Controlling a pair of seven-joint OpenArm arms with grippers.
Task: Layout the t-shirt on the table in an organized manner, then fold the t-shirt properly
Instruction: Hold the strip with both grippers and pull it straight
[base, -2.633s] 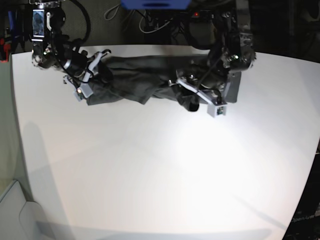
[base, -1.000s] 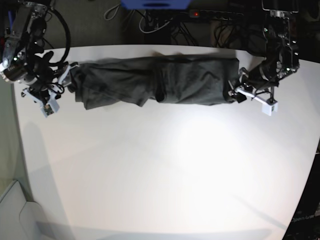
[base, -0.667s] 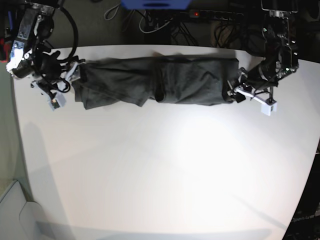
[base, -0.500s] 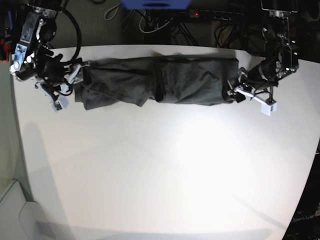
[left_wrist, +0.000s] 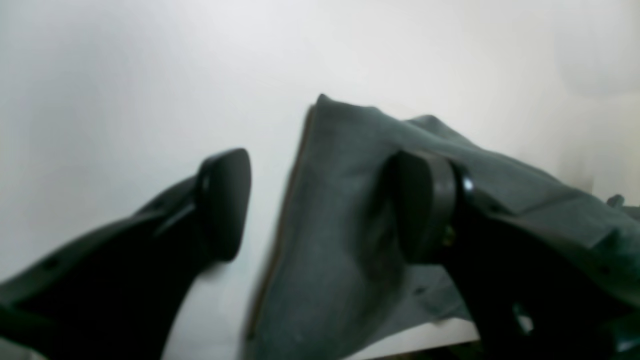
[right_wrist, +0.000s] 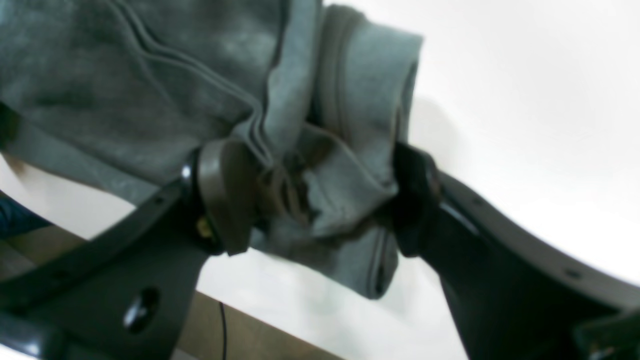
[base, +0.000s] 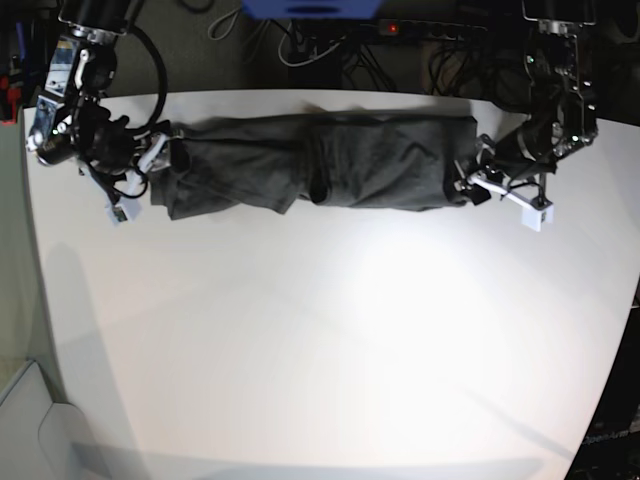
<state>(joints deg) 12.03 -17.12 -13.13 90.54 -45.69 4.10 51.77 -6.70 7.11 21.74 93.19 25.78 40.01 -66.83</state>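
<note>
Since the earliest frame the t-shirt (base: 315, 160) has shifted only a little in its long band along the far edge of the table (base: 330, 340), both arms having swung outward; within the last second the right end effector (base: 155, 170) has crept inward against the cloth's end. Left wrist view: left end effector (left_wrist: 320, 205) with jaws spread; one finger (left_wrist: 425, 205) lies over the grey cloth (left_wrist: 340, 240), the other (left_wrist: 225, 200) stands clear above bare table, and a hemmed edge hangs between them. Released, it appears; whether the covered finger presses cloth cannot be told, and the picture is soft. Right wrist view: right end effector (right_wrist: 315, 200) with jaws set wide, a thick roll of hems and folds (right_wrist: 320, 125) filling the gap and touching both fingers; grasping or merely straddling cannot be told. Base view: shirt lies between the two arms, still wrinkled and doubled on itself at mid-length, sleeves and neck not distinguishable. The rearranging presumably serves to adjust the garment so it lies straight before spreading; layout is judged unfinished, folding not begun. Left end effector (base: 470, 188) sits at the opposite end, its fingertips too small to read here.
</note>
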